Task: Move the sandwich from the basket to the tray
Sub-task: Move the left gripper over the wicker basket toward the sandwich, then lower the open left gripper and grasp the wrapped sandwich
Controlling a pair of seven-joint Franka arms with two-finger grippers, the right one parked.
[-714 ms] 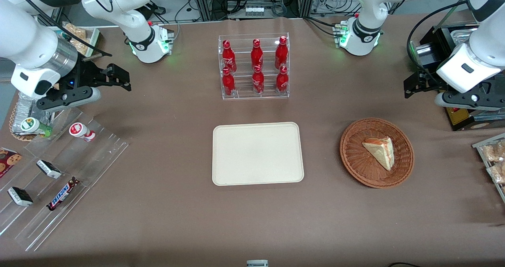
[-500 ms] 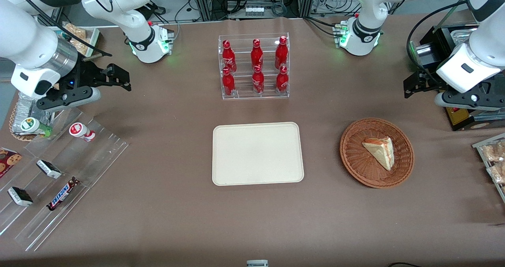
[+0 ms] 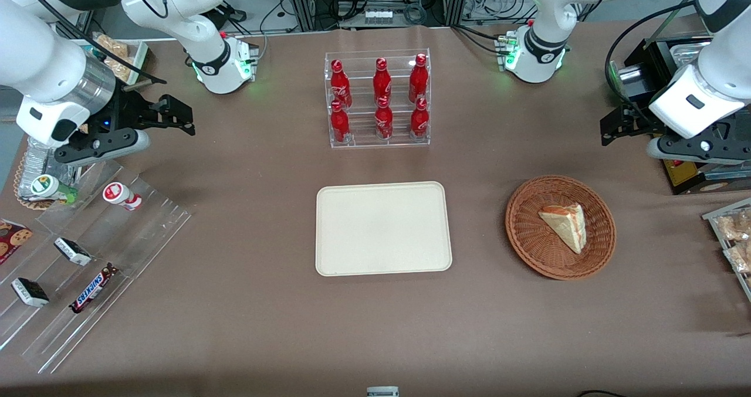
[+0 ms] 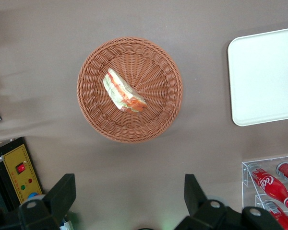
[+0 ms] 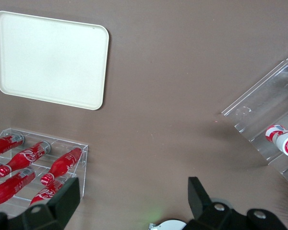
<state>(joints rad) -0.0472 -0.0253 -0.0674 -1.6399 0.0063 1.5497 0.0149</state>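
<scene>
The sandwich (image 3: 566, 226), a pale wedge with red-orange filling along its cut edge, lies in the round wicker basket (image 3: 522, 209). The wrist view looks down on the same sandwich (image 4: 122, 91) inside the basket (image 4: 93, 110). My left gripper (image 3: 613, 128) hangs above the bare table, farther from the front camera than the basket and toward the working arm's end. Its gripper (image 4: 129, 191) is open, with only tablecloth between the fingers (image 4: 62, 194). The cream tray (image 3: 381, 228) lies flat at mid-table, holding nothing, and shows as the tray (image 4: 264, 76) in the wrist view too.
A clear rack of red cola bottles (image 3: 378, 101) stands farther from the camera than the tray. A black box with a yellow panel (image 3: 686, 174) sits under the working arm. Baked goods (image 3: 733, 238) lie at the table edge. A stepped acrylic rack with snacks (image 3: 88, 256) is toward the parked arm's end.
</scene>
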